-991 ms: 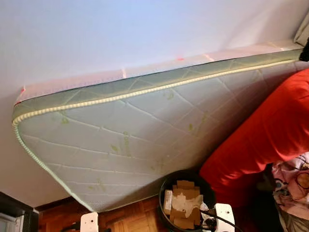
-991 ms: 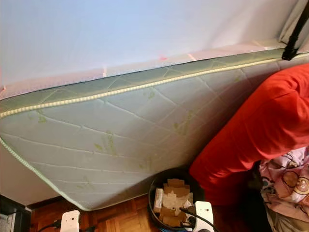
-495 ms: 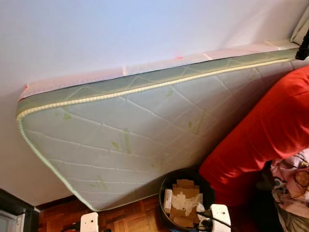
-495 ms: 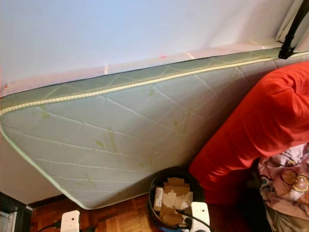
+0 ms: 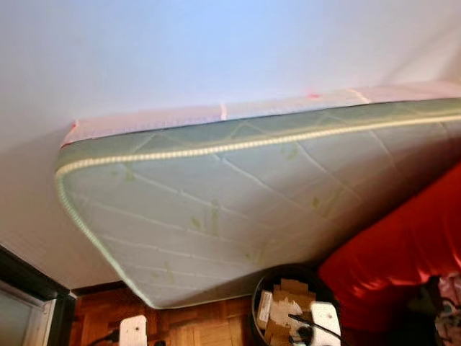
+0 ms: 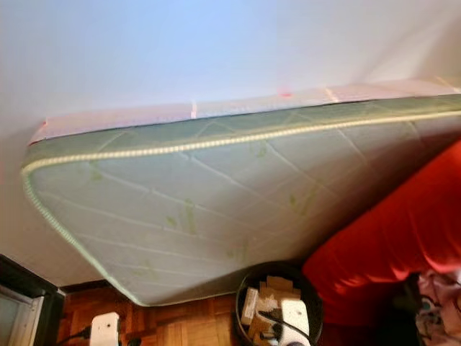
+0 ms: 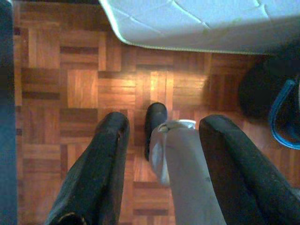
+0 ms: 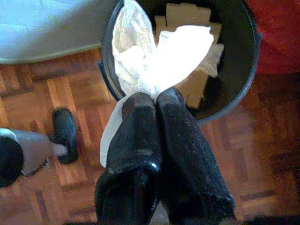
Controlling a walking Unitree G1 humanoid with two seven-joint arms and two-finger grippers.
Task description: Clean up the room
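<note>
My right gripper (image 8: 152,96) is shut on a crumpled white wad of thin paper or plastic (image 8: 159,56), which it holds just over the rim of a black round bin (image 8: 248,70). Several pieces of brown cardboard (image 8: 183,14) lie in the bin. From the head, the bin (image 5: 261,303) stands on the floor at the foot of the mattress, with my right wrist (image 5: 324,317) over it. My left gripper (image 7: 165,119) is open over bare parquet, nothing between its fingers.
A large quilted green-and-white mattress (image 5: 252,202) leans against the white wall. A big red cushion (image 5: 403,252) lies right of the bin. A dark frame (image 5: 29,277) stands at the far left. My own leg and foot (image 7: 154,119) stand on the parquet floor (image 7: 84,89).
The head camera has turned left, so mattress, bin and red cushion have slid right in the picture. The things themselves have not moved.
</note>
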